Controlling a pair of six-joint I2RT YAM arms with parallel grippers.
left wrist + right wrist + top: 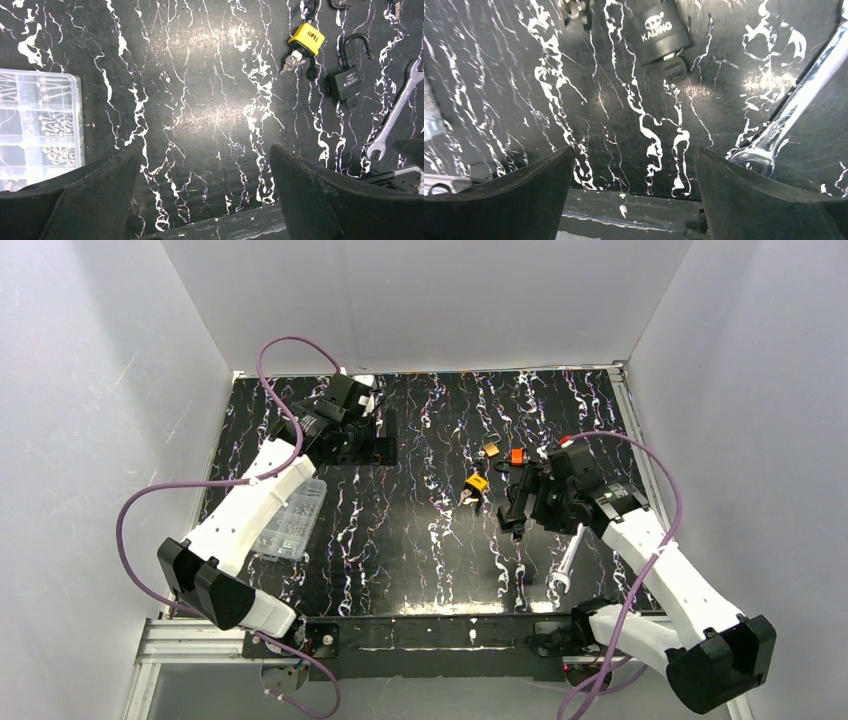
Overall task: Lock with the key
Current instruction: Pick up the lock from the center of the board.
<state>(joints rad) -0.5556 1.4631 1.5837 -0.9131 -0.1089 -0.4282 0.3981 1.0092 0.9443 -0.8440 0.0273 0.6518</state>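
— Padlock of black metal (344, 82), "KAIJING" on its body: where does it lie?
— Flat on the black, white-veined bench (200, 100), right of centre, near a silver open-ended wrench (395, 112). Its shackle (357, 47) stands swung open. A black-headed key (674, 69) sits at the bottom keyway, likely so that one turn finishes the job.
— Any rival lock?
— A yellow padlock (306, 39) with a small key bunch (290, 61), near it. I judge the black one is meant, since an arm hangs over it.
— And the claws?
— The right claw (634, 154) is released, jaws wide and nothing between them, low over the bench with the key just ahead. The left claw (205, 150) is equally spread and empty, well apart at far left, with a clear plastic screw box (37, 125) to its side; probably held back to steady the body.
— Next?
— Shackle pressed home, then key turned. Neither is begun yet.
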